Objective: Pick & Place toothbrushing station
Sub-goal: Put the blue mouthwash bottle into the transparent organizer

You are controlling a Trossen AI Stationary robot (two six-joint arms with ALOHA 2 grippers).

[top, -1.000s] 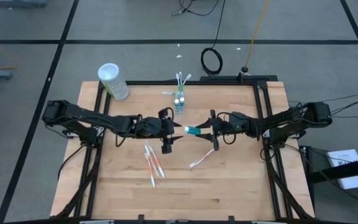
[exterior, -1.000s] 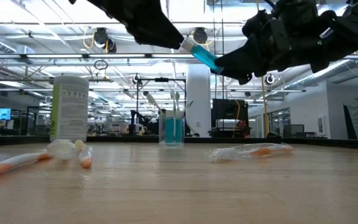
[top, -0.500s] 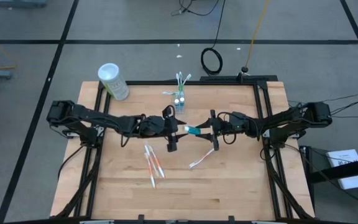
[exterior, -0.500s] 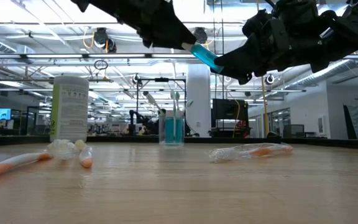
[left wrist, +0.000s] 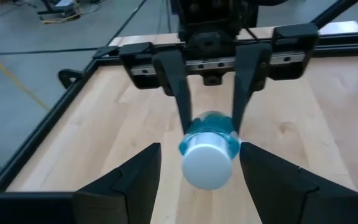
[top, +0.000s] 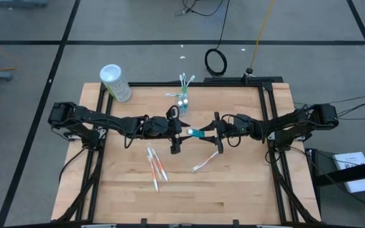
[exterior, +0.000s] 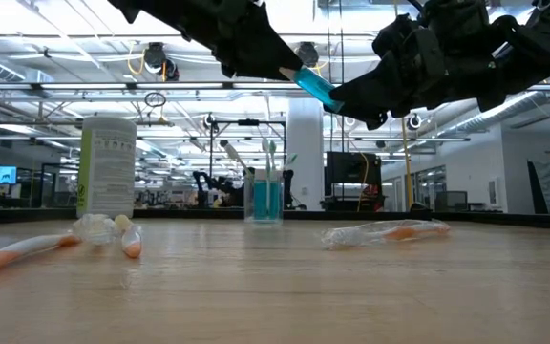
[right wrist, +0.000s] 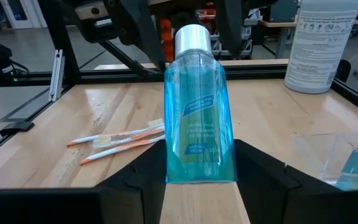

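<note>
We record a small bottle of blue mouthwash with a white cap, held in the air above the middle of the table [top: 246, 190]. The right pincer [top: 211, 134] pinches its flat end from both sides; in the right wrist view the bottle [right wrist: 196, 121] rises between that pincer's two dark fingers [right wrist: 138, 180]. The left pincer [top: 177, 134] faces the bottle's cap, its fingers [left wrist: 126, 180] spread to either side of the cap without touching it.

At the far edge of the table we note a clear plastic cup [top: 182, 104] holding green-accented toothbrushes [top: 184, 80] and further small bottles of blue mouthwash. Two orange-accented toothbrushes [top: 155, 164] lie loose on the wood below the left arm; another toothbrush [top: 205, 162] lies below the right pincer. A white canister with green print [top: 115, 82] stands at the table's far left corner.
</note>
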